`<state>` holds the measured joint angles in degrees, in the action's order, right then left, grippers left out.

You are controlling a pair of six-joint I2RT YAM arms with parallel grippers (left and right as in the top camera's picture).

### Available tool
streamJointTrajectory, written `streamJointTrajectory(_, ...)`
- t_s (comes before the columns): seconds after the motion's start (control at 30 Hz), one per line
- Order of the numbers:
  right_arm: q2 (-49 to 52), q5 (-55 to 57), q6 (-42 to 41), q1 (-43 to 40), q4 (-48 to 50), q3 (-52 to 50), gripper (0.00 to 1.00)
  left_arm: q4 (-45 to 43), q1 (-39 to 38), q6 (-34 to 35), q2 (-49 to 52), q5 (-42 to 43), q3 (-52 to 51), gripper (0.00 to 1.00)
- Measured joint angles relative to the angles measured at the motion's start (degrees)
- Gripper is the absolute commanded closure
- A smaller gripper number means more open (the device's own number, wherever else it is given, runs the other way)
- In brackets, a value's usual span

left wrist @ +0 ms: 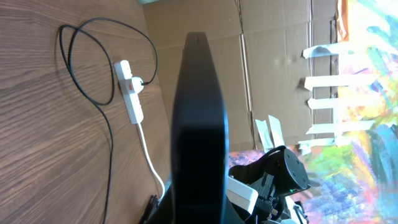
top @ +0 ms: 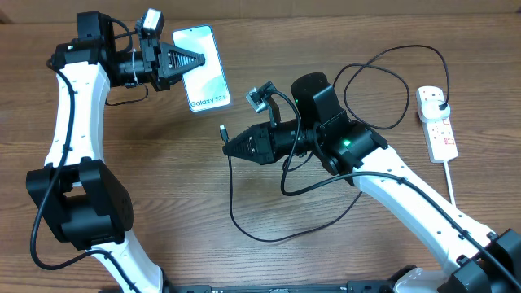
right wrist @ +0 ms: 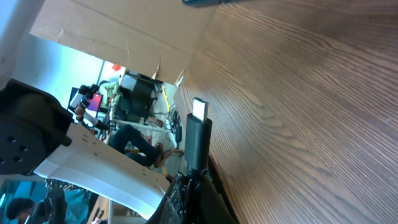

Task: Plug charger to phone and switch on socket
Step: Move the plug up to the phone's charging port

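The phone (top: 205, 72) shows its blue-teal screen, with the "Galaxy" text at its near end. My left gripper (top: 195, 61) is shut on the phone's left edge. In the left wrist view the phone (left wrist: 199, 118) is a dark slab seen edge-on between the jaws (left wrist: 199, 211). My right gripper (top: 229, 146) is shut on the charger's connector tip (top: 222, 130), just below and right of the phone's near end. In the right wrist view the tip (right wrist: 199, 130) sticks up from the jaws (right wrist: 196, 180). The black cable (top: 269, 236) loops to the plug (top: 440, 102) seated in the white socket (top: 440, 129).
The socket's thick white cord (top: 453, 191) runs toward the front right edge. The socket also shows in the left wrist view (left wrist: 132, 93), with the black cable looped beside it. Cardboard panels (left wrist: 273, 68) stand beyond the table. The cable slack lies on the wood between the arms.
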<state>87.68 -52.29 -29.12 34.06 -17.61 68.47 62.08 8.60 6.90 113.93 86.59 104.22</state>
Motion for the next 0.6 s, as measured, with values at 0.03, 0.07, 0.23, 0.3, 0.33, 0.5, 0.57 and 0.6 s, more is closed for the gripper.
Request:
streamJointTrajectory(0.03,0.00,0.02,-0.24,0.04,0.33,0.00,0.96,0.02,0.00,0.24,0.00,0.00,0.00,0.96)
streamJointTrajectory(0.07,-0.02,0.07,-0.63,0.07,0.48,0.00,0.96,0.02,-0.04,0.42,0.00,0.00,0.00,0.96)
streamJointTrajectory(0.23,-0.04,1.55,-1.79,0.07,0.85,0.00,0.96,0.02,-1.20,1.09,0.00,0.00,0.00,0.96)
streamJointTrajectory(0.3,-0.04,2.10,-2.12,0.07,1.20,0.00,0.96,0.02,-2.19,1.40,0.00,-0.02,0.00,0.96)
streamJointTrajectory(0.33,-0.04,2.29,-2.21,0.07,1.38,0.00,0.96,0.02,-2.78,1.60,0.00,-0.02,0.00,0.96)
streamJointTrajectory(0.5,-0.04,3.41,-2.38,0.07,1.99,0.00,0.96,0.02,-4.87,2.01,0.00,-0.13,0.00,0.96)
streamJointTrajectory(0.57,-0.04,3.89,-2.43,0.07,2.10,0.00,0.96,0.02,-5.14,2.40,0.00,-0.50,0.00,0.96)
streamJointTrajectory(0.6,-0.04,4.09,-2.40,0.07,2.14,0.00,0.96,0.02,-5.14,2.62,0.00,-0.70,0.00,0.96)
